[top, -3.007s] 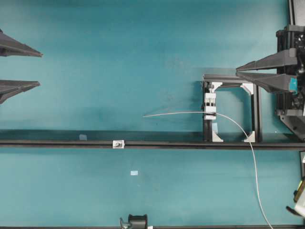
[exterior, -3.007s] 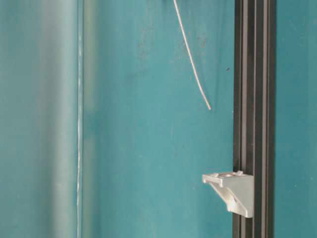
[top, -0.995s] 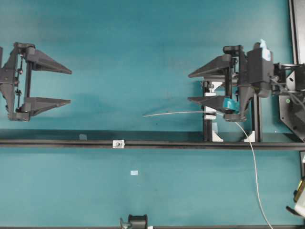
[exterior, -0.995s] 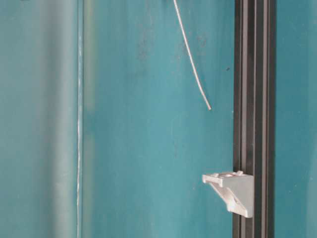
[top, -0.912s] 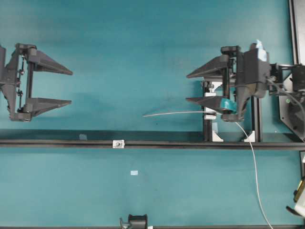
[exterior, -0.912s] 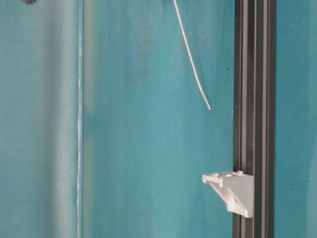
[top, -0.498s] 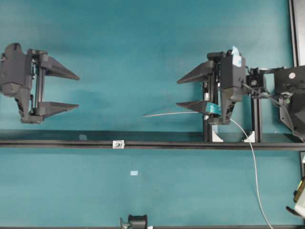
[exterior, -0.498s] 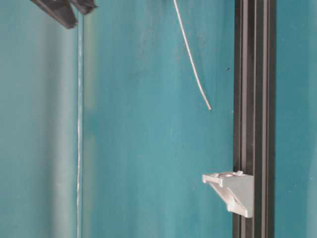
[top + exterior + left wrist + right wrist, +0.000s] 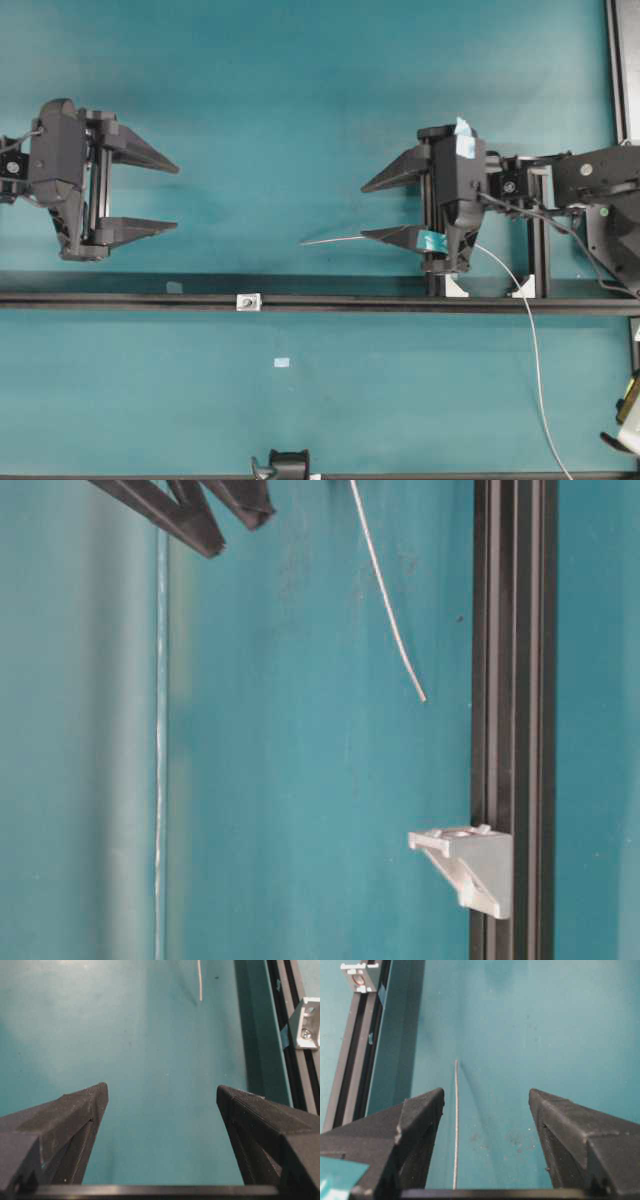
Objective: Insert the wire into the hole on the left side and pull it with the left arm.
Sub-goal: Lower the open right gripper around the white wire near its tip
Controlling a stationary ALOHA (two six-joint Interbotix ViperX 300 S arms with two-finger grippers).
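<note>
While the wire (image 9: 335, 239) lies untouched on the teal counter (image 9: 300, 90), its free tip points toward the left edge and rests a little back from the black rail (image 9: 120, 299), well short of the hole (image 9: 245, 301) in the small silvery bracket fixed on that rail. From the tip it runs rightward under the right gripper (image 9: 368, 210), whose fingers (image 9: 395, 236) are spread wide with nothing between them; in the right wrist view the wire passes between them, close beside the taped one. Beyond that it curves down over the rail toward the front edge of the counter.

Near the left edge the left gripper (image 9: 175, 196) hangs with its fingers (image 9: 140, 228) released and empty, well apart from both wire tip and bracket.

Judging from this, the pick-up comes next, and the risks sit there. So thin and stiff a wire may roll or spring aside as the fingers close, or be caught off-centre against the taped finger and twist. A grip too far from the tip would leave a long whippy end that wanders past the tiny hole or buckles against the bracket face
</note>
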